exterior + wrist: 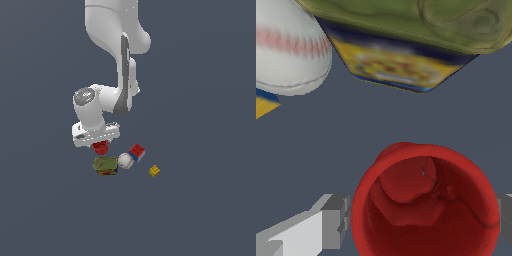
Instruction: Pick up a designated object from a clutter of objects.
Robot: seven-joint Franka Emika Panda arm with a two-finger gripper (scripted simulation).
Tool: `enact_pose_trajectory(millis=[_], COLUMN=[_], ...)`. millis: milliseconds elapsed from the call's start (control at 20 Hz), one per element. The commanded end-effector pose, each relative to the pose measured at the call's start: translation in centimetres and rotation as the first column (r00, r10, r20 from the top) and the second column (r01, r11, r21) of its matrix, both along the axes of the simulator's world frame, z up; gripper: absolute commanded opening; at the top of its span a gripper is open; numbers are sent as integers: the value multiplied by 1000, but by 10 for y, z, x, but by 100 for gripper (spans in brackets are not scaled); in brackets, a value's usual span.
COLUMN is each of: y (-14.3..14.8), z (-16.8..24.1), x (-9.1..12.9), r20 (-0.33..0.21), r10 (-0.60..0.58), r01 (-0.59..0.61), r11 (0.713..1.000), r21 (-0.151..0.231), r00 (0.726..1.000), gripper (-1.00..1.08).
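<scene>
The red cup (pixel 426 210) stands upright with its mouth facing the wrist camera, and it sits between my two fingers. One finger (pixel 336 222) lies against one side of the rim, and the other finger (pixel 507 220) touches the opposite side. In the exterior view the cup (pixel 101 146) shows just under my gripper (pixel 100 145), which is shut on it. The cup sits low, behind the olive-green can (pixel 105 165). I cannot tell whether it is off the ground.
The white baseball (pixel 126 160) and the red-blue cube (pixel 137 152) lie to the exterior view's right of the can, with the yellow block (pixel 154 171) farther right. In the wrist view the can (pixel 406 30) and the baseball (pixel 286 47) are close beyond the cup.
</scene>
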State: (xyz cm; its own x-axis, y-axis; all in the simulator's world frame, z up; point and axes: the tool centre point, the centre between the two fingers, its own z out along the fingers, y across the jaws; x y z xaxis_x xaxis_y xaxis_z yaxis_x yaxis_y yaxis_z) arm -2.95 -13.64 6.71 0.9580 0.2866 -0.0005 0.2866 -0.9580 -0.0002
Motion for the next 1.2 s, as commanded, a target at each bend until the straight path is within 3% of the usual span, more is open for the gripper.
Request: enact_pose_trajectory(millis=[0, 300, 350, 1150], y=[0, 0, 0, 6], z=[-10, -20, -20, -10], x=[0, 0, 0, 1], r20=[0, 1, 1, 2], r10=[1, 1, 1, 0], r01=[-1, -1, -1, 0], r11=[1000, 1000, 1000, 1000], r21=[0, 0, 0, -1], r00=[1000, 1000, 1000, 1000], gripper=[100, 100, -100, -100])
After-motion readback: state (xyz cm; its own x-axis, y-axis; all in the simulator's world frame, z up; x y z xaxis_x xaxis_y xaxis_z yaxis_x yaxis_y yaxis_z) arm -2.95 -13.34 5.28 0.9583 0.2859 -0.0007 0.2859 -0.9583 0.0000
